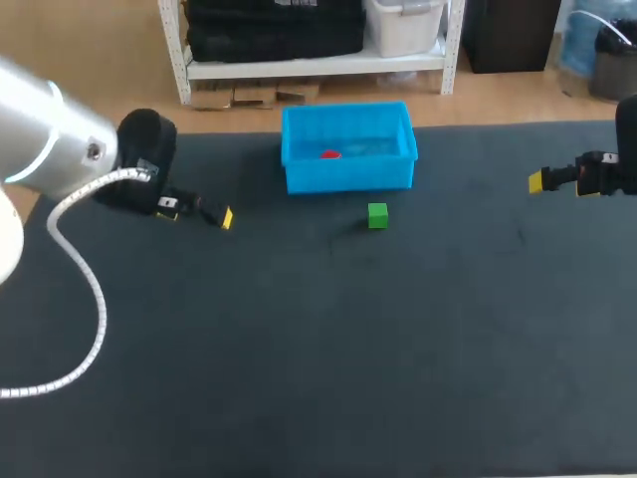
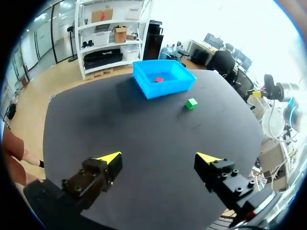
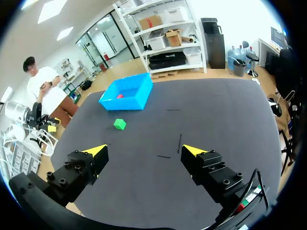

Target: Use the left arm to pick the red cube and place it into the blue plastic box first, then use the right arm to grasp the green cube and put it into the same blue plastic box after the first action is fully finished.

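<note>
**Head view.** Blue plastic open-topped box (image 1: 348, 175) stood at the far middle of the dark table (image 1: 299, 358). The small red cube (image 1: 329, 154) lay inside it, so the first placement looked finished. The small green cube (image 1: 377, 215) sat on the table just in front of the box, apart from its wall. The left gripper (image 1: 199, 211) hung raised above the table, well to the box's left. The right gripper (image 1: 542, 180) hung at the right edge, well apart from the green cube.

**Left wrist view.** The left gripper (image 2: 159, 160) had its fingers spread wide, with nothing between them. The box (image 2: 165, 89), red cube (image 2: 159, 79) and green cube (image 2: 191, 103) lay far ahead.

**Right wrist view.** The right gripper (image 3: 145, 151) was likewise wide apart and empty. The green cube (image 3: 120, 124) lay ahead, towards the left finger's side, with the box (image 3: 125, 104) and red cube (image 3: 119, 96) beyond.

**Step in hand, as judged.** Right-arm grasp of the green cube.
- Centre over the cube and square the fingers to two opposite faces.
- Descend with the fingers clear of the box wall.
- Lift above the rim before crossing it.

**Obstructions.** The box's front wall was the only one near. The left arm stood clear of the path.
</note>
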Motion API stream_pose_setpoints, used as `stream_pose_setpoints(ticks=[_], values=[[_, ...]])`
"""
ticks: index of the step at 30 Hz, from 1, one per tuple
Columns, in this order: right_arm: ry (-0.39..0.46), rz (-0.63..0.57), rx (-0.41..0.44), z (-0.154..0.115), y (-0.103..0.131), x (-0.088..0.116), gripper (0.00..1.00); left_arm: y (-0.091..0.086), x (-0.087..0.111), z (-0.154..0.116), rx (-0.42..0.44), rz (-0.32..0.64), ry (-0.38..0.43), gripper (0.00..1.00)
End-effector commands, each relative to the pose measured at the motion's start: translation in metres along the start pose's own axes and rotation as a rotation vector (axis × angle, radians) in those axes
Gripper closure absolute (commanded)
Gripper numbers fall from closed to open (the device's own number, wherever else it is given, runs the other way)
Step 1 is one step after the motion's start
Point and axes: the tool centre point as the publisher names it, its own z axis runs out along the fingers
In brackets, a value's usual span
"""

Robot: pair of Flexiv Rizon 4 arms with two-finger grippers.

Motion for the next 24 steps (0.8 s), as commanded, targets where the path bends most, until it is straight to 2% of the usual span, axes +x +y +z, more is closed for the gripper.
stream_pose_setpoints(ticks=[1, 6, 8, 13, 18, 24], values=[[0.001, 0.0, 0.001, 0.0, 0.0, 0.0, 0.0, 0.002, 0.001, 0.0, 0.026, 0.002, -0.03, 0.0], [0.001, 0.0, 0.001, 0.0, 0.0, 0.0, 0.0, 0.003, -0.002, 0.0, 0.042, 0.009, 0.021, 0.0], [0.001, 0.0, 0.001, 0.0, 0.0, 0.0, 0.0, 0.003, -0.003, -0.001, 0.044, 0.042, 0.015, 0.0], [0.001, 0.0, 0.001, 0.0, 0.0, 0.0, 0.0, 0.003, -0.003, -0.001, 0.045, 0.044, 0.024, 0.0], [0.149, -0.019, 0.124, 0.015, 0.013, -0.023, 0.0, 0.003, -0.003, -0.001, 0.045, 0.044, 0.024, 0.0], [0.281, -0.039, 0.233, 0.046, 0.035, -0.045, 0.0, 0.003, -0.003, -0.001, 0.045, 0.044, 0.024, 0.0]])
